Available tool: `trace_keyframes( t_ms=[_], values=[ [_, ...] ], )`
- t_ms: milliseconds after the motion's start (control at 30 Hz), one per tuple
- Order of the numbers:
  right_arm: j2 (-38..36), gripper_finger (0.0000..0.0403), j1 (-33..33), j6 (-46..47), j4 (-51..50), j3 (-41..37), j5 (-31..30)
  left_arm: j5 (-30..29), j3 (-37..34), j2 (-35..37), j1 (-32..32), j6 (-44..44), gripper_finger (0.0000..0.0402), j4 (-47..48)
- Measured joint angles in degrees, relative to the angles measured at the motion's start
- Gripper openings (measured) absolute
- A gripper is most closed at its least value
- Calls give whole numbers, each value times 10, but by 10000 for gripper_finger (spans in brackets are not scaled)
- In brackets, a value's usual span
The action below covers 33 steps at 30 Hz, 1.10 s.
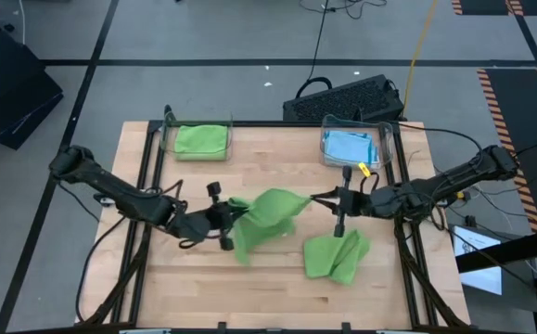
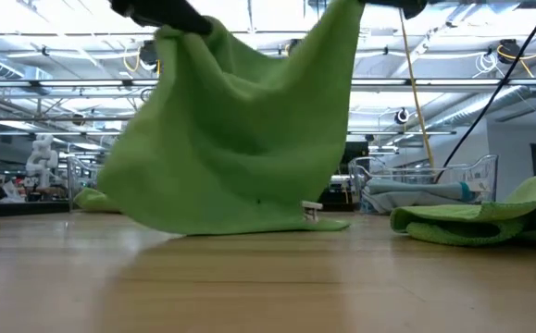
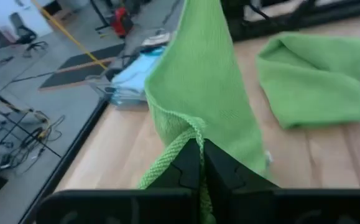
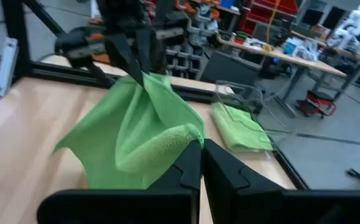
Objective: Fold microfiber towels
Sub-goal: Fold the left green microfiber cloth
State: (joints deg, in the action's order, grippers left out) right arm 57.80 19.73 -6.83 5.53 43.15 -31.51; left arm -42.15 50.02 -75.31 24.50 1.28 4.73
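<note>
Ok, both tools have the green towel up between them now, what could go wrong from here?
The left tool and right tool each seem to pinch only an edge of the lifted green towel, so a corner could slip out if they pull apart. Its lower edge reaches the table and may drag or bunch. The crumpled green towel lies close by and could get caught in the fold.

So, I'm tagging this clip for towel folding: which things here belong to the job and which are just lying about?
Part of the job:
- green towel held up between left end effector and right end effector, both shut on it
- crumpled green towel
- green towel in left bin
- blue towels

Lying about:
- clear bins
- black case or bag behind table
- cables on floor
</note>
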Motion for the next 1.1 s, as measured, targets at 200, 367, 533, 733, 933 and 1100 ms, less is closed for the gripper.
trace_keyframes(
  t_ms=[200,367,533,733,933,1100],
  values=[
    [0,3,22,29,-12,6,0,5,0,3,6,69,37,110],
    [5,3,25,61,-48,6,1,3,0,-26,3,124,27,131],
    [20,3,25,59,-55,6,2,8,0,-51,-6,136,8,131],
    [33,3,24,41,-54,6,2,8,0,-89,-31,154,35,131],
    [33,3,24,33,-58,6,3,16,0,-132,-48,154,12,110],
    [33,3,24,29,-58,6,3,16,0,-136,-50,150,35,52]
  ],
)
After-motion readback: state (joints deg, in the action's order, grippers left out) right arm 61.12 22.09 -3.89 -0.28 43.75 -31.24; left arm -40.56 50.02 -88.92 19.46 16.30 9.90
